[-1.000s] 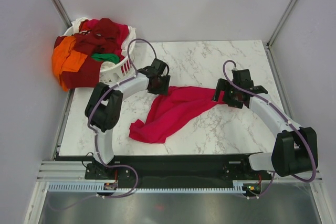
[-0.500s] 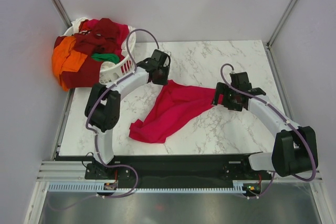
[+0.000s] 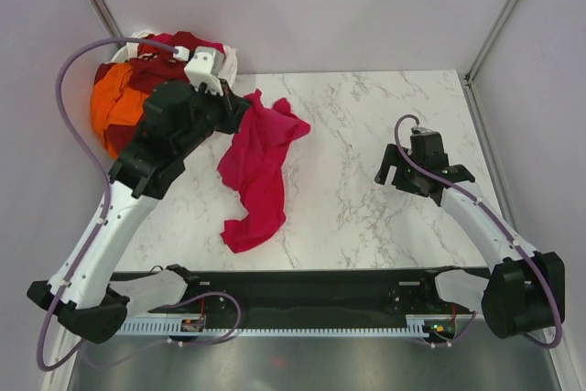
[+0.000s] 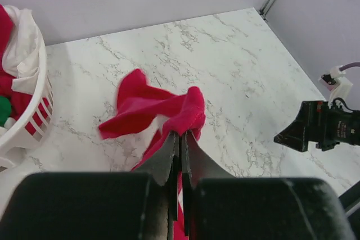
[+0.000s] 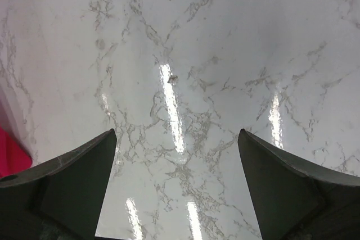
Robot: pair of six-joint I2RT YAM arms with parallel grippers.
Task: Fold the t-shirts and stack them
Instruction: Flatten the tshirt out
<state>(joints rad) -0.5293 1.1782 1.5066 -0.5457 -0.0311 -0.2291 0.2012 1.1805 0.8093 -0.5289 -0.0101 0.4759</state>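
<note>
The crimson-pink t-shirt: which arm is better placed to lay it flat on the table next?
Left, probably. The left gripper is shut on the crimson-pink t-shirt, whose lower end lies on the table. The right gripper is open above bare marble, apart from the shirt.

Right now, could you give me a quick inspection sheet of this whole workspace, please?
Surface: white marble-patterned tabletop, glossy.
Job's things: bright crimson-pink cloth t-shirt, unfolded, one end pinched, the other lying on the tabletop; heap of maroon, orange and white shirts in a white slotted plastic laundry basket at the far left corner.
Clutter: nothing seen.
Grippers: left gripper shut on the pink shirt; right gripper open, empty, over marble.
Cables: purple cables loop along both arms.
Surroundings: pale walls, metal frame posts.
</note>
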